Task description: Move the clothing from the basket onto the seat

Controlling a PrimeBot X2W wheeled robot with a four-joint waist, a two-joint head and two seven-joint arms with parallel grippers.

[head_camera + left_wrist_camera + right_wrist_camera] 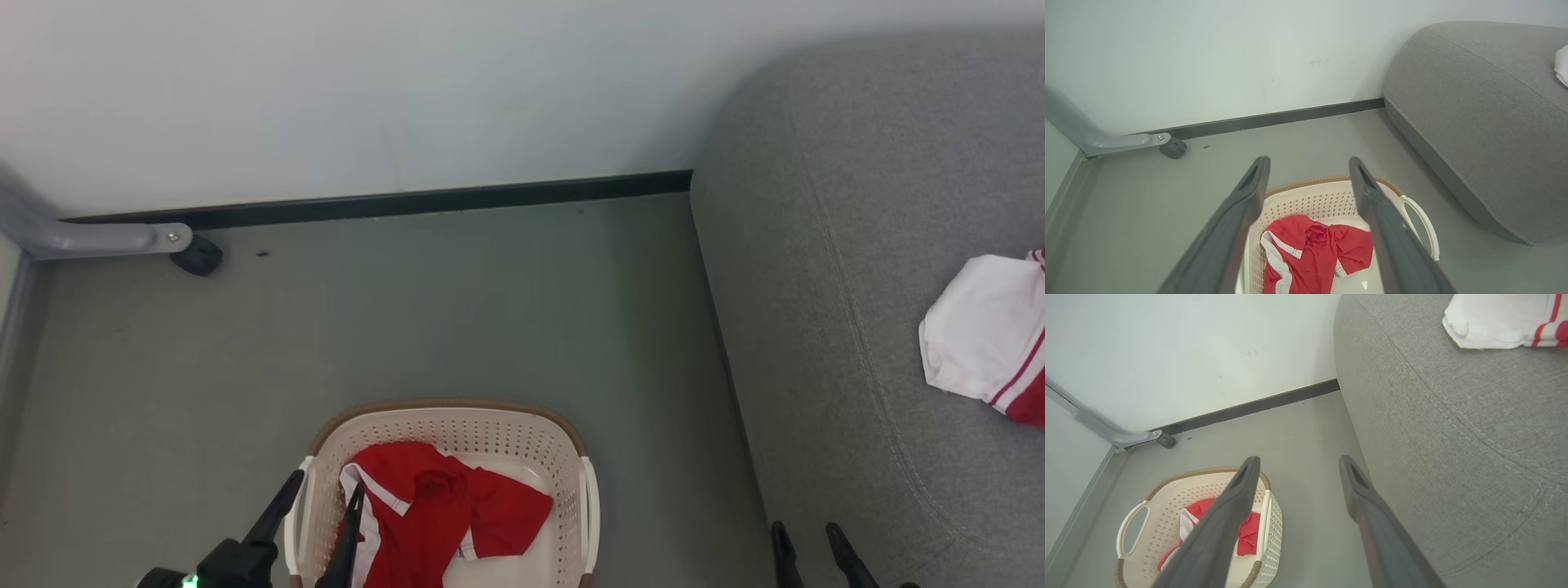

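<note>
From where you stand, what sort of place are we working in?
Probably a home-style living area, or a lab corner staged as one. There is a grey upholstered seat by a plain white wall, a laundry basket holding red clothing on the floor, and a castor-footed metal leg.

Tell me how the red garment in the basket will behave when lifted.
The red garment lies crumpled with folds, so it will likely hang limp. It looks thin, so probably light. Trailing parts may catch the basket rim.

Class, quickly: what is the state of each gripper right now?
Left gripper: open, holding nothing.
Right gripper: open, holding nothing.
</note>
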